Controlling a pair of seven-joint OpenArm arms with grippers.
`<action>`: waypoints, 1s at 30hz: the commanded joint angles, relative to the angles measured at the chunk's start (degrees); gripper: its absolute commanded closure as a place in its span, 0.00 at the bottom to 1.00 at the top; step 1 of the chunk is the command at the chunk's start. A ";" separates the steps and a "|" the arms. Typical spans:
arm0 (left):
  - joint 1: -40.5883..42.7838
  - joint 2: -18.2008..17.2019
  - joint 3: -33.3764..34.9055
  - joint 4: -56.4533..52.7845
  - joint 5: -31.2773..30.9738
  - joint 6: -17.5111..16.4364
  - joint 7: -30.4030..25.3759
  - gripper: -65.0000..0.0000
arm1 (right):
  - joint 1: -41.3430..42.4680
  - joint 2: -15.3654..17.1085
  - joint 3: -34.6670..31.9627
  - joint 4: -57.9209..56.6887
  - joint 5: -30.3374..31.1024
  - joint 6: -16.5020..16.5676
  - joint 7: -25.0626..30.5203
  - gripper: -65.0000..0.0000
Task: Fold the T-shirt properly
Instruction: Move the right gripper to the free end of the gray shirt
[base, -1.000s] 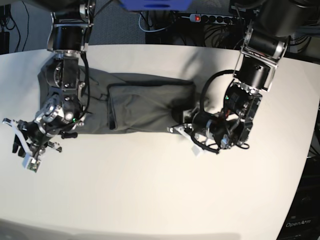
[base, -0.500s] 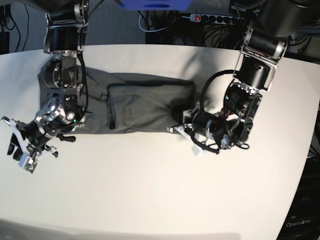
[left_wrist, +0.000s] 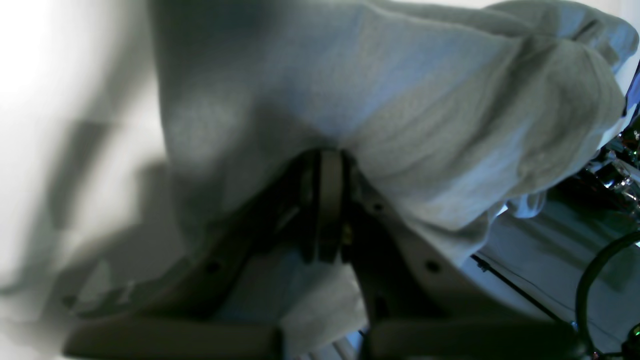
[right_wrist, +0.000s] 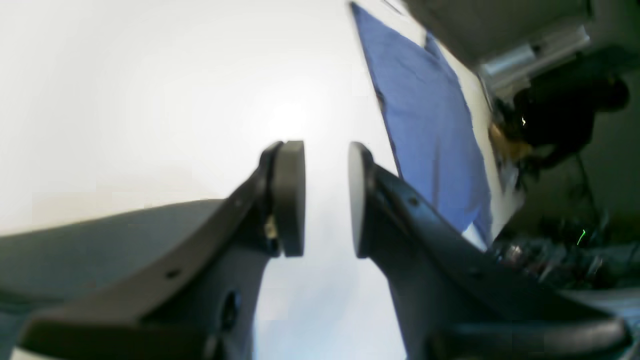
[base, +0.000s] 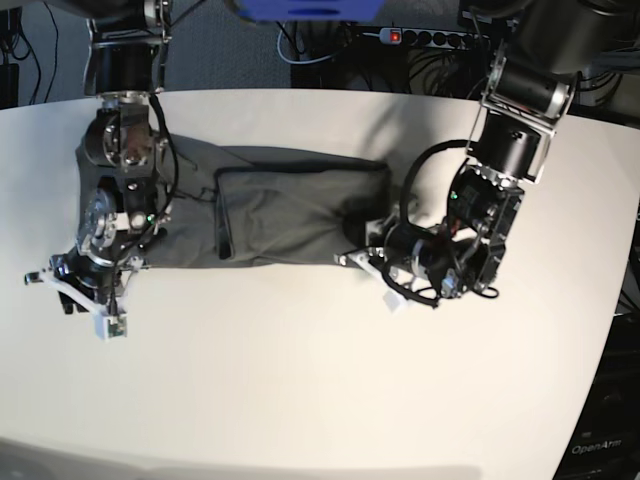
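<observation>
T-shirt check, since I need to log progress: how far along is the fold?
Done: the T-shirt lies on the table as a long band with a flap laid over its middle. In hand: the left gripper is shut on the cloth at one end; the right gripper is open and empty beside the other. Left: folding the band crosswise.

Close up, the left pincer (left_wrist: 325, 210) is clamped tight on a fold of the grey T-shirt (left_wrist: 400, 110), which bunches above it over the pale bench (left_wrist: 75, 100).
</observation>
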 joint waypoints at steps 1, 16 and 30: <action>0.28 -0.62 0.23 -0.64 6.97 1.78 -1.56 0.97 | 1.18 0.29 0.09 1.16 -0.57 1.32 0.77 0.77; 0.28 -0.62 0.23 -0.64 6.97 1.78 -1.56 0.97 | 6.01 -5.51 8.80 6.52 -0.40 15.73 0.42 0.77; 0.28 -0.62 0.23 -0.64 6.97 1.78 -1.56 0.97 | 9.88 -6.74 12.40 6.44 3.56 37.98 -5.03 0.77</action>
